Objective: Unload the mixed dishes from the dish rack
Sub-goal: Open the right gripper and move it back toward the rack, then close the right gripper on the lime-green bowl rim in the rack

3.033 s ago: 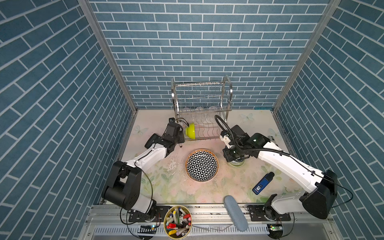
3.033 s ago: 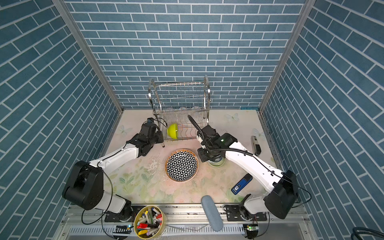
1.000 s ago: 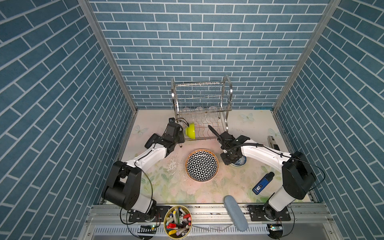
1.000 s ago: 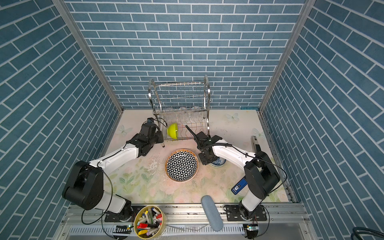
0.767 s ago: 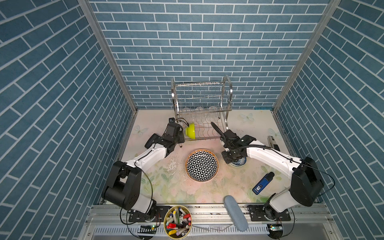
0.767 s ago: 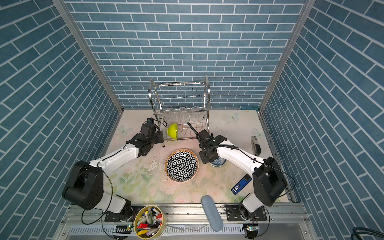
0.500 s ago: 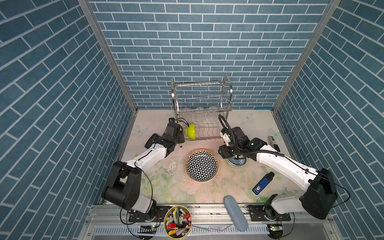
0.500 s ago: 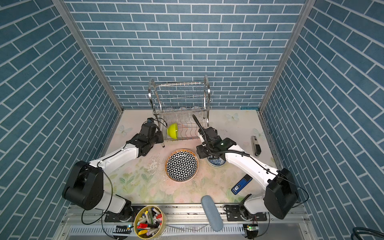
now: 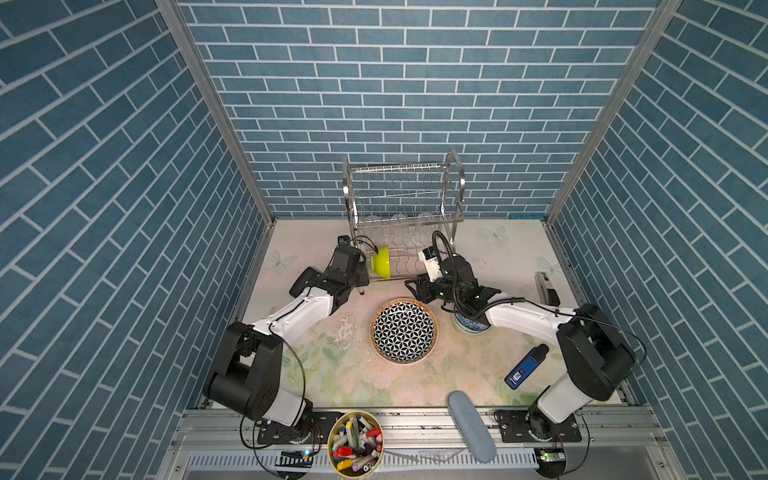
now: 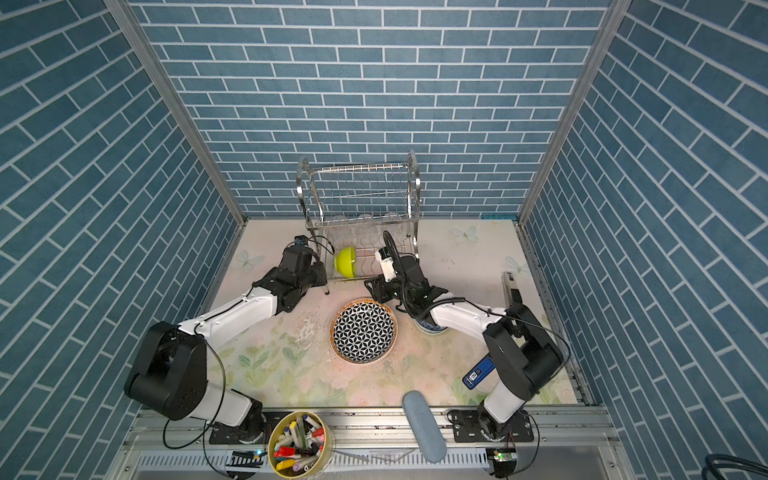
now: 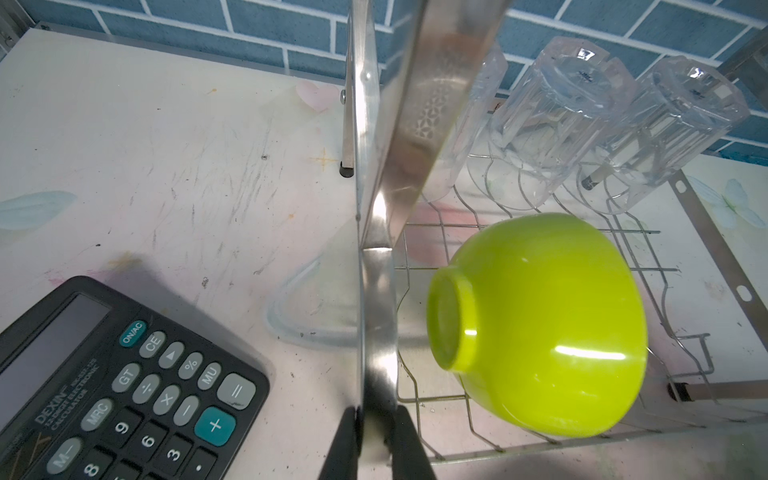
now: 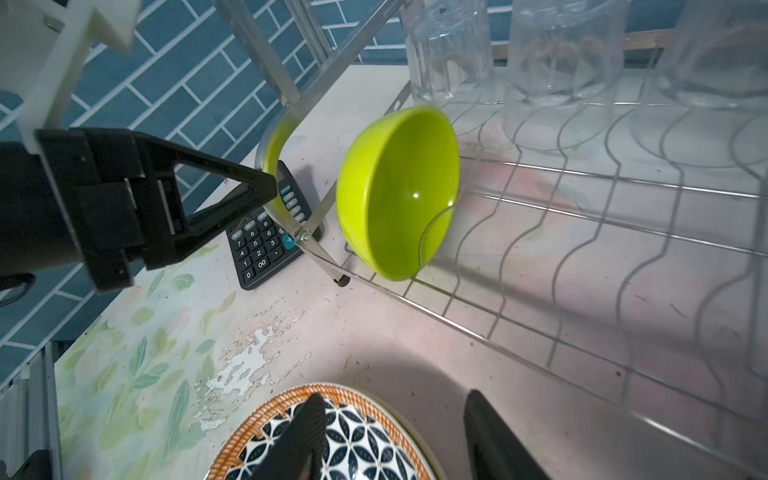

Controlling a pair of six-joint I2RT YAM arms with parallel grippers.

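Observation:
The dish rack [image 9: 401, 208] [image 10: 359, 199] stands at the back. A lime bowl [image 9: 381, 261] [image 11: 540, 324] [image 12: 395, 191] lies on its side on the lower tier, with three clear tumblers [image 11: 561, 95] [image 12: 557, 50] upside down behind it. My left gripper [image 9: 360, 277] [image 11: 376, 419] is shut on the rack's front left frame leg. A star-patterned plate [image 9: 404, 330] [image 12: 332, 436] lies on the table, and a blue-on-white bowl [image 9: 471, 326] [image 10: 432, 326] sits to its right, half under my right arm. My right gripper [image 9: 415, 291] [image 12: 394, 397] hangs open and empty over the plate's far rim.
A black calculator [image 11: 104, 386] [image 12: 266, 232] lies left of the rack. A blue device [image 9: 525, 365], a grey-blue oblong case [image 9: 471, 426] and a tub of markers [image 9: 355, 440] are at the front. A black device [image 9: 546, 286] lies by the right wall.
My right gripper opened, left the blue-on-white bowl on the table and swung left and back toward the rack's front. The left arm has not moved.

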